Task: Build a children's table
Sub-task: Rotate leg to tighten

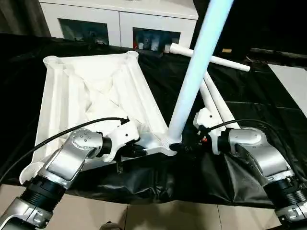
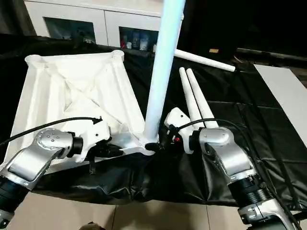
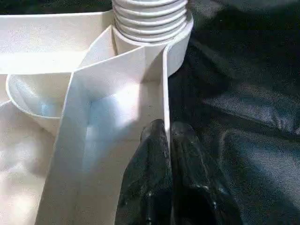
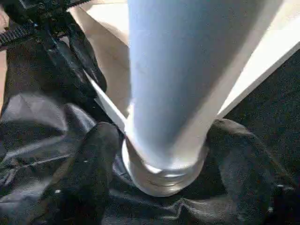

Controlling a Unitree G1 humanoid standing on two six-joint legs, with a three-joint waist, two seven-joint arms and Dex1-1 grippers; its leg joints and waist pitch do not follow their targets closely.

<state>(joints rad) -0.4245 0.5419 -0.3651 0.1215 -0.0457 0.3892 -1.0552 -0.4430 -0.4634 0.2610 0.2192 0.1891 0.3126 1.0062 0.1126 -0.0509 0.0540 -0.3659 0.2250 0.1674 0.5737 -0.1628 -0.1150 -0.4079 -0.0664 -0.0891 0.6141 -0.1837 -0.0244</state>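
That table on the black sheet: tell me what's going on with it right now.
The robot is fitting a leg into the near corner socket of the upside-down tabletop. The right gripper is closed around the leg's base, where the threads are partly in. The left gripper pinches the tabletop's rim beside that socket to steady it. Three more legs lie loose on the black sheet to the right, and the far corner sockets are empty.
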